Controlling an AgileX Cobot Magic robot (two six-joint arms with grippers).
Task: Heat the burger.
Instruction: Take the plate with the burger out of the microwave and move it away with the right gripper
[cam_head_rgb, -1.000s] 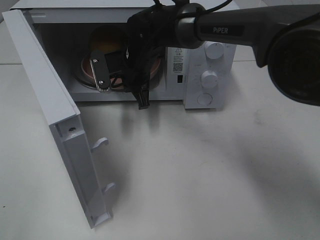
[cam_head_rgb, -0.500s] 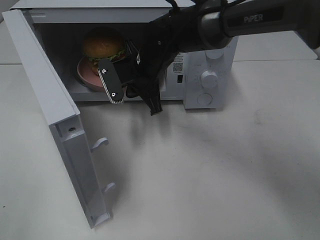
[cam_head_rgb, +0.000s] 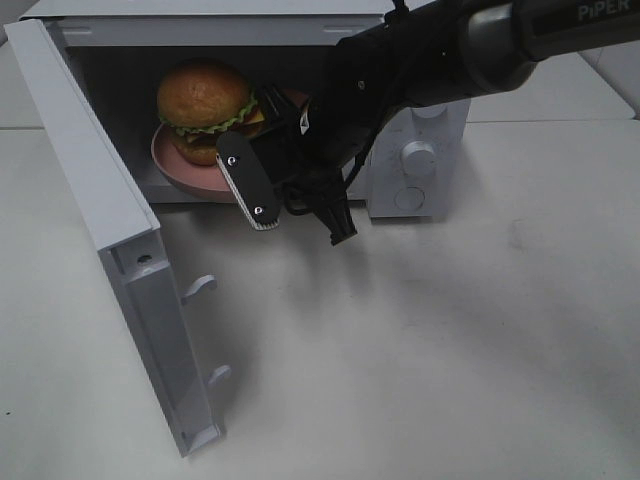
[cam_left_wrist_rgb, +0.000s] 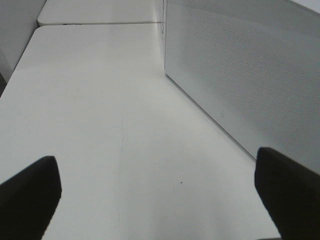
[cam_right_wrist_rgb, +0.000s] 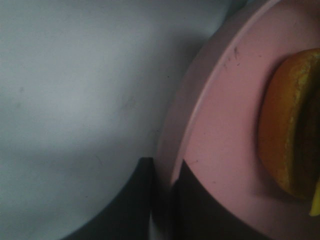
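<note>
The burger (cam_head_rgb: 205, 95) with its domed orange bun and green layer sits on the pink plate (cam_head_rgb: 175, 165) inside the open white microwave (cam_head_rgb: 200, 25). My right gripper (cam_head_rgb: 268, 135) reaches in from the right and is shut on the plate's near rim. In the right wrist view its dark fingers (cam_right_wrist_rgb: 135, 200) pinch the plate (cam_right_wrist_rgb: 225, 125) rim, with the burger (cam_right_wrist_rgb: 287, 125) just beyond. My left gripper (cam_left_wrist_rgb: 160, 200) is open over bare table beside the microwave's perforated wall (cam_left_wrist_rgb: 240, 75), holding nothing.
The microwave door (cam_head_rgb: 110, 230) stands swung out to the front left, its latch hooks (cam_head_rgb: 200, 288) pointing right. Control knobs (cam_head_rgb: 418, 158) are on the panel behind my right arm. The white table (cam_head_rgb: 430, 350) stretches in front.
My right arm has swung right and toward the front of the cavity, uncovering the burger. The plate now lies nearer the cavity's left front. The left gripper has stayed open.
</note>
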